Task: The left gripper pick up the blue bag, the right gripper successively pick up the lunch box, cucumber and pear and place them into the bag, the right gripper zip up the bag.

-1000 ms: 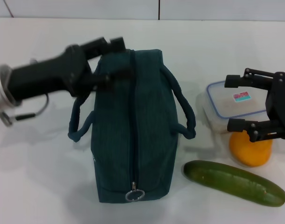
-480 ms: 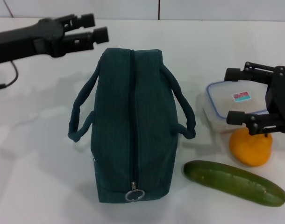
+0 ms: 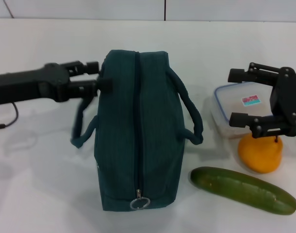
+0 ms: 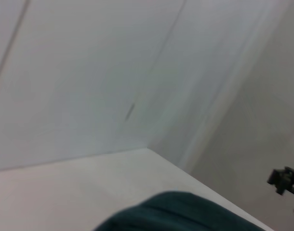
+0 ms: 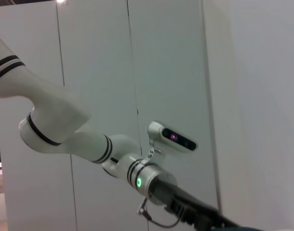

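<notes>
Hovering my left gripper (image 3: 100, 76) at the blue bag (image 3: 138, 131)'s left side, fingers wide open beside its handle. I'm holding the right gripper (image 3: 238, 97), fingers spread wide, above the lunch box (image 3: 245, 108).

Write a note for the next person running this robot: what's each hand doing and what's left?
Left gripper: fingers open, at the far left side of the bag, by its left handle; nothing gripped yet.
Right gripper: open, empty, hovering over the lunch box.
Bag stands on the table, zipped shut. Lunch box, pear and cucumber lie on the table to its right.
Done: nothing packed.
Left: grab the bag, open it, load all three, zip up.
</notes>
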`<action>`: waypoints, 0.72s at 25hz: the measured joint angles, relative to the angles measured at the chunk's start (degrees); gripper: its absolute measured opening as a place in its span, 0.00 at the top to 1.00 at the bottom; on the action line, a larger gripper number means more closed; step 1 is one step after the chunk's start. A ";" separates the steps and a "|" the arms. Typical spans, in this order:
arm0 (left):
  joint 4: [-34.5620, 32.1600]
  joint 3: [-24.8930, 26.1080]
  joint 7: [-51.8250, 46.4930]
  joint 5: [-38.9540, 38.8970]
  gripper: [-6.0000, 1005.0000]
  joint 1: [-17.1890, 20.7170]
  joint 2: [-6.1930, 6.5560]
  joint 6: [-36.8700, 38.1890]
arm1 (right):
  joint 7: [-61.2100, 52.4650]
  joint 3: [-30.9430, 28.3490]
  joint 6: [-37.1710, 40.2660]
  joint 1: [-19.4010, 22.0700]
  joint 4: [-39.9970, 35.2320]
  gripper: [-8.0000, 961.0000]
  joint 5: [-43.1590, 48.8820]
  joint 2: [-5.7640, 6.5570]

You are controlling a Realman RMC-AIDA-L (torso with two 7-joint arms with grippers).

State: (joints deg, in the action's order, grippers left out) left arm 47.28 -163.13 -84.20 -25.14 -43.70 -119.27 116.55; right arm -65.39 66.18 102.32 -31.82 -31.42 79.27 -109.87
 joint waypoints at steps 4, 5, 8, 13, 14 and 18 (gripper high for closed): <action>-1.64 0.00 0.01 2.11 0.19 -0.30 0.05 -0.02 | -0.06 0.00 -0.08 0.00 -0.69 0.08 0.00 -0.81; -1.64 0.01 -0.03 2.29 0.19 -0.39 0.00 -0.03 | -0.11 0.00 -0.08 0.02 -0.97 0.08 0.00 -0.96; -1.92 0.07 -0.26 2.37 0.19 -0.43 -0.09 -0.23 | -0.16 -0.14 0.02 0.23 -1.33 0.08 0.00 -1.18; -3.41 0.11 -0.04 0.79 0.20 0.28 -0.20 -1.94 | -0.17 -0.69 0.01 0.91 -1.37 0.08 0.00 -1.54; -4.08 0.11 0.07 0.48 0.20 0.44 -0.15 -2.60 | -0.17 -0.70 -0.01 1.07 -1.37 0.08 0.00 -1.56; -6.12 0.11 1.31 -0.13 0.20 0.84 0.06 -4.34 | -0.16 -0.71 -0.03 1.85 -0.97 0.08 0.01 -1.58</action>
State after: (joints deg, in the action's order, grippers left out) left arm 41.16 -163.02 -82.90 -25.26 -42.86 -119.22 112.21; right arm -65.56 65.47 102.29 -29.97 -32.39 79.28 -111.45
